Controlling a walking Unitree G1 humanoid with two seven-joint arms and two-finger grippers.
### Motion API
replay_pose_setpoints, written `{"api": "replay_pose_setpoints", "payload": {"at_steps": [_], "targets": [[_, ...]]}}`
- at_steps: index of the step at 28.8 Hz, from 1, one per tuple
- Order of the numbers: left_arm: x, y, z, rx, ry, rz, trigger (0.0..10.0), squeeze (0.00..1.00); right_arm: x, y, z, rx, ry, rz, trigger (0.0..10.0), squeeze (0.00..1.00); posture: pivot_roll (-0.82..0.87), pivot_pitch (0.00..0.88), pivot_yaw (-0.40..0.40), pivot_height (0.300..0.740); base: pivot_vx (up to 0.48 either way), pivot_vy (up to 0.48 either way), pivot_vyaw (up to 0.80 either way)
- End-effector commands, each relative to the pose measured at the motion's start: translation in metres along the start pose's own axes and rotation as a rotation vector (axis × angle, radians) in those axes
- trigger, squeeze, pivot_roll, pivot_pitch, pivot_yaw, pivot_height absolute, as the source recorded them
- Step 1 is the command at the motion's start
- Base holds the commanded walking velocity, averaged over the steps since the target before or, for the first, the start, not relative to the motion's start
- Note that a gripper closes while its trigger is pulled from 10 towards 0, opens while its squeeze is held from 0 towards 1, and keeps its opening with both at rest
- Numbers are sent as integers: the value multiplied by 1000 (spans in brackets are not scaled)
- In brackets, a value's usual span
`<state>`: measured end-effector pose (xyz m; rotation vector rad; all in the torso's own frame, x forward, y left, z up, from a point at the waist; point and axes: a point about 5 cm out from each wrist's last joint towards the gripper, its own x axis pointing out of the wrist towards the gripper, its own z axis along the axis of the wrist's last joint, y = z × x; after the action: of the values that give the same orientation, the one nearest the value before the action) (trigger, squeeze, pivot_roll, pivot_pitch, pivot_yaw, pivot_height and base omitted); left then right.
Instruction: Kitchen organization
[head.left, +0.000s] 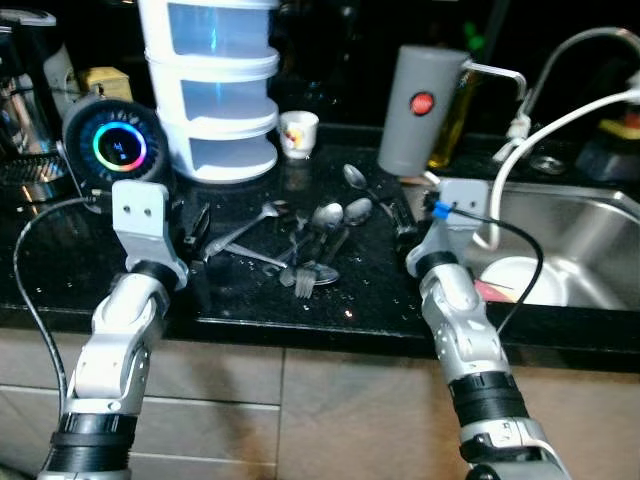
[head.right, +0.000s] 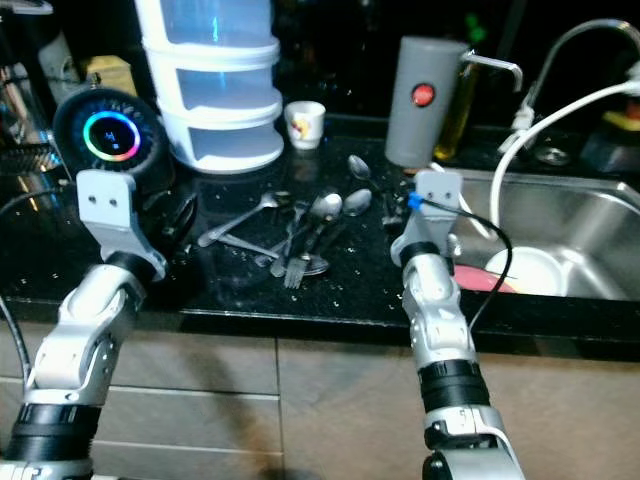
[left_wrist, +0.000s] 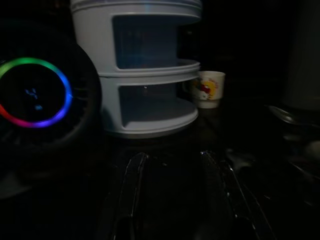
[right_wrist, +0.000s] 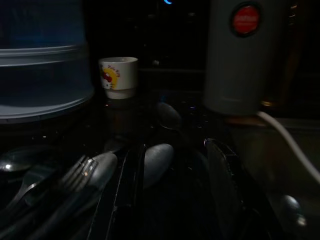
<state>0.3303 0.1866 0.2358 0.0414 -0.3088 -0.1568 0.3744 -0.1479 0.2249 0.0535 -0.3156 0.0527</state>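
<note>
Facing you: cutlery pile (head.left: 305, 245) on black counter (head.left: 250, 300), between both grippers. Left gripper (left_wrist: 175, 200) fingers spread, empty. Right gripper (right_wrist: 172, 190) fingers spread beside spoon (right_wrist: 156, 162).

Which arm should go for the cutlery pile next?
Right, probably. The right gripper is open and low over the counter, with spoons and a fork just ahead of its fingers. The left gripper faces the white stacked container instead.
</note>
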Motion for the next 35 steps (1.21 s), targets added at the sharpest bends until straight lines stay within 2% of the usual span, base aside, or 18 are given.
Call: {"api": "replay_pose_setpoints", "payload": {"at_steps": [1,5,12,27,35], "targets": [[0,-2,-2,6,15,-16,10000,0,-2,-8,-4,15,22,-36,10000,0,61,33,-12,740,330,0,-538],[1,-2,-1,7,14,-19,10000,0,-2,-11,-6,20,27,-52,10000,0,61,31,-12,740,320,0,-800],[0,-4,-1,9,13,-25,10000,0,-2,-10,-7,-7,35,-37,10000,0,59,27,-13,740,306,0,0],[-3,-5,0,-19,13,19,10000,0,0,-5,-5,9,27,-4,10000,0,65,15,-27,740,0,0,0],[-3,-4,1,-69,20,39,10000,0,0,-3,-8,31,42,0,10000,0,68,18,-27,740,0,0,0]]}}
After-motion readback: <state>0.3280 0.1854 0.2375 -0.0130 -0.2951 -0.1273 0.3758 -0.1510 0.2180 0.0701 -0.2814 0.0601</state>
